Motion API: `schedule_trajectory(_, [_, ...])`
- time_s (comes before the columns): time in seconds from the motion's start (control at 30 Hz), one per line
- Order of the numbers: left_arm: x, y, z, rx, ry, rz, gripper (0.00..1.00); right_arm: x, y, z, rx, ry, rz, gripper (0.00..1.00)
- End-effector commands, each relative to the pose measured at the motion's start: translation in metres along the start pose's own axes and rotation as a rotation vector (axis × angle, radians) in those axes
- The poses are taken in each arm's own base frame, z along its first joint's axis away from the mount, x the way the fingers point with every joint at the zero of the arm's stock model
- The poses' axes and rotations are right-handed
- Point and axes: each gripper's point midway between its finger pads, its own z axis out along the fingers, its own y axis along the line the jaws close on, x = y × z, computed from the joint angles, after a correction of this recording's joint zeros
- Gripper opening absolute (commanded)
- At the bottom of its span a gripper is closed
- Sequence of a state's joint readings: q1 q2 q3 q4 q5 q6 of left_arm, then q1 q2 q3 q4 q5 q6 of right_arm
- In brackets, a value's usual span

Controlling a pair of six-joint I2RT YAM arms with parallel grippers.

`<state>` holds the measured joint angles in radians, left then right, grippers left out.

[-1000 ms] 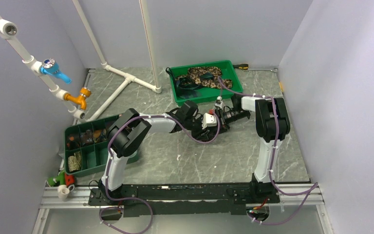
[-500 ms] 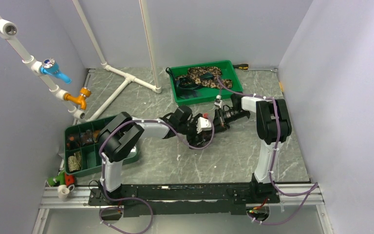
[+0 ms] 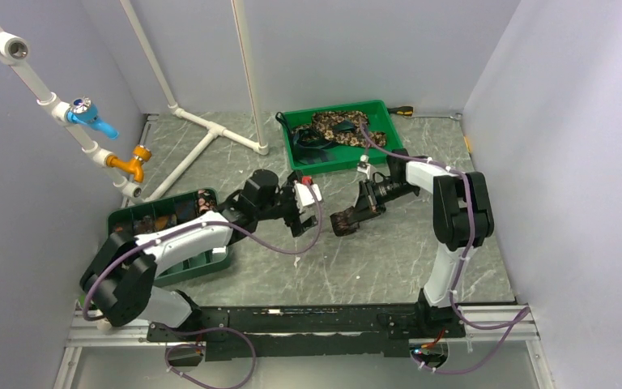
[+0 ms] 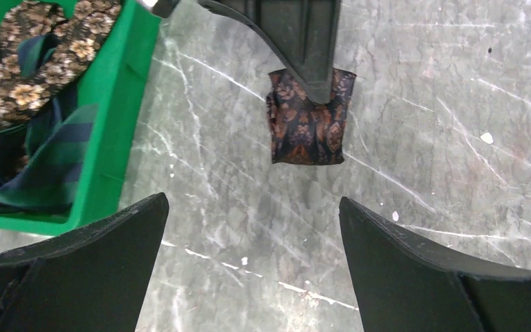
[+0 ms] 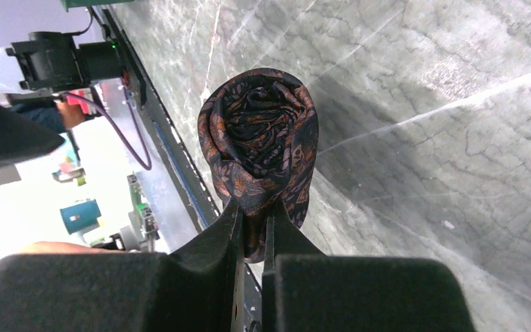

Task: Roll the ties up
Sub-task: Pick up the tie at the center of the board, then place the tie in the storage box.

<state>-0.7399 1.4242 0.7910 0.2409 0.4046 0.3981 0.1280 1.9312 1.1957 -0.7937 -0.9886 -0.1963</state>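
Open tabletop [image 3: 372, 259] near the bases — green tray [image 3: 336, 162] at back, compartment bin [image 3: 210, 258] at left obstruct.

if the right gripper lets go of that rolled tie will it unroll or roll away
Probably soft: the rolled tie creases where the right gripper pinches it. Its loose outer layers suggest it may spring open. Being a squat coil, it could roll slightly on the smooth table.

Lab test cell: partition walls [image 3: 389, 49], white pipework [image 3: 210, 134]

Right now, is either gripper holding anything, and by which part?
Right gripper pinches the rolled tie by its outer wrap; left gripper is open and empty.
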Motion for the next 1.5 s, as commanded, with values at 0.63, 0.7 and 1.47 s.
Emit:
schedule_trajectory(0.63, [-0.084,-0.008,-0.077,0.014,-0.177,0.166,0.99,-0.046,0.156,-0.051,-0.049,-0.191,-0.439,0.00])
schedule_trajectory(0.7, [-0.085,-0.006,-0.065,-0.018,-0.176,0.212,0.99,-0.047,0.169,-0.047,-0.071,-0.202,-0.456,0.00])
schedule_trajectory(1.47, [-0.069,-0.011,-0.017,0.036,-0.094,0.267,0.29,-0.016,0.218,-0.030,-0.192,-0.129,-0.553,0.00])
